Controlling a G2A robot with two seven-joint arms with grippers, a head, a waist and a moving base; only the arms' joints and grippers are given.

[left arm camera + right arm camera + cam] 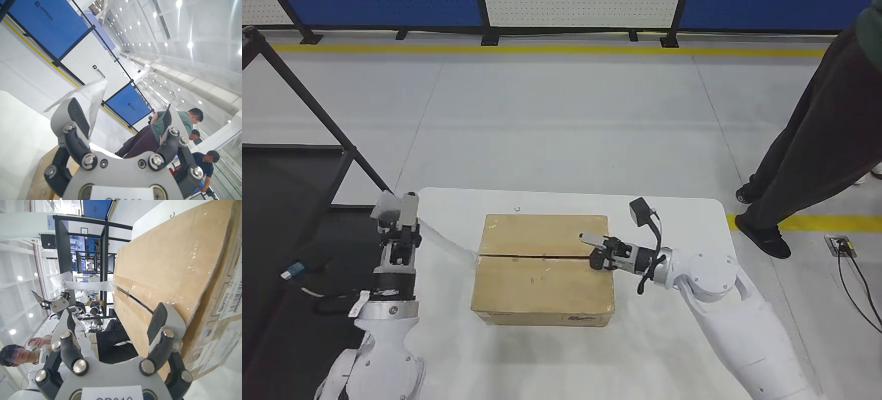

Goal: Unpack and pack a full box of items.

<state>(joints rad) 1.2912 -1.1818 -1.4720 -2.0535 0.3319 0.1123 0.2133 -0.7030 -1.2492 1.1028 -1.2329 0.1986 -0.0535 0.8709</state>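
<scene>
A closed cardboard box [542,270] sits in the middle of a white table [662,330]. It lies between the two sets of jaws. Its top flaps meet at a seam [542,256] that runs from one set towards the other.

The left jaws are held well to the left of the box and raised off the table. They are spread wide apart and grip nothing between them. A pale tape strip [447,243] clings to the pad of one finger [78,115] and flaps loose past its tip. From there the strip stretches back to the near end of the seam, where it appears to be attached to the box.

The right jaws are at the opposite end of the box, over the edge where the seam ends. They too are spread apart and hold nothing. One finger [157,323] lies low over the box top right beside the seam. Whether it touches the cardboard is hard to tell. The other finger is out in the air, clear of the box. The box side below the right jaws carries a printed label [230,294].
</scene>
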